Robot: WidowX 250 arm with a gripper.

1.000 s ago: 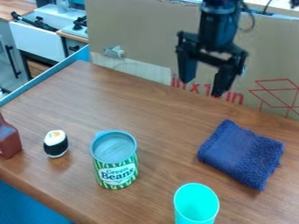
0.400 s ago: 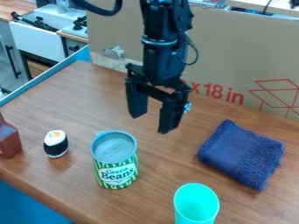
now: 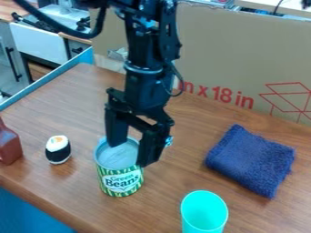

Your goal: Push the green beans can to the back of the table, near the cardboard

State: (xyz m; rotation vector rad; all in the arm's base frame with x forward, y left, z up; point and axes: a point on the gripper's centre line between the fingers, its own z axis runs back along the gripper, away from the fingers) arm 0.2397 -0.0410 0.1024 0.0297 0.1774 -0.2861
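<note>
The black gripper (image 3: 129,152) holds nothing, its fingers parted and pointing down over the green-striped food can (image 3: 121,179), apparently spaced to straddle the rim (contact is hard to judge). Upright on its flat base, the can has the toy sushi roll (image 3: 57,150) at its 9 o'clock, the folded navy towel (image 3: 251,160) at 3 and the turquoise cup (image 3: 204,214) at 4, mouth up.

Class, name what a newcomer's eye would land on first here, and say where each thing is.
The black gripper, open at the top of the striped can, left of centre. Then the bright turquoise cup at the bottom edge and the dark blue cloth at the right.
</note>
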